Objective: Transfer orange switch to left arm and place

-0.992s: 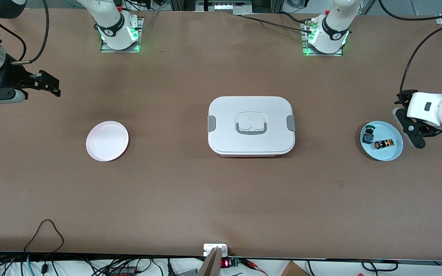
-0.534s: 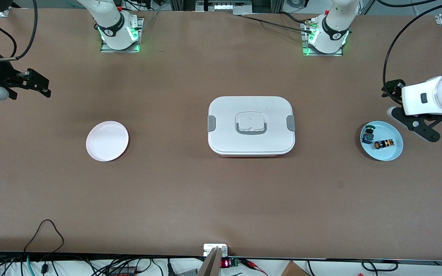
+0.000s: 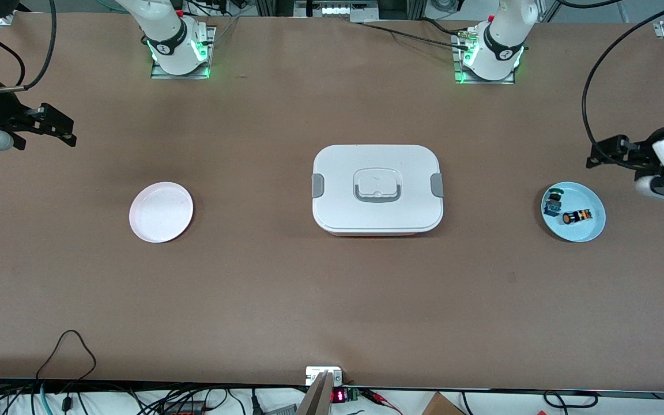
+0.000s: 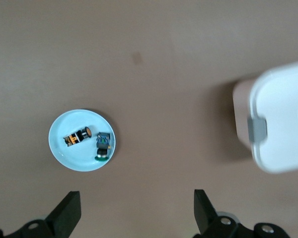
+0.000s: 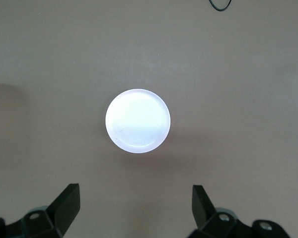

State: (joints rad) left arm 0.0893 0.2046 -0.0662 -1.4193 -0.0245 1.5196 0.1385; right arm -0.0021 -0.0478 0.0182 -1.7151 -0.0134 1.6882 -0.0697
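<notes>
The orange switch (image 3: pixel 576 217) (image 4: pixel 78 136) lies on its side on a light blue plate (image 3: pixel 584 231) (image 4: pixel 72 154) toward the left arm's end of the table. The white lidded box (image 3: pixel 338 173) (image 4: pixel 280 124) sits in the middle of the table. My left gripper (image 3: pixel 597 157) (image 4: pixel 136 208) hangs open and empty in the air, over bare table beside the blue plate. My right gripper (image 3: pixel 67 131) (image 5: pixel 135 203) hovers open and empty over the right arm's end of the table, beside a white plate (image 3: pixel 161 211) (image 5: pixel 138 120).
A small blue-and-green-topped component (image 3: pixel 553 202) (image 4: pixel 104 145) shares the blue plate with the switch. The arm bases (image 3: pixel 179 49) (image 3: pixel 490 55) stand along the edge farthest from the front camera. A black cable loop (image 3: pixel 67 349) lies near the front edge.
The left arm's wrist has swung out toward its end of the table, off the blue plate's edge. The right gripper drew slightly outward at first, then stayed still.
</notes>
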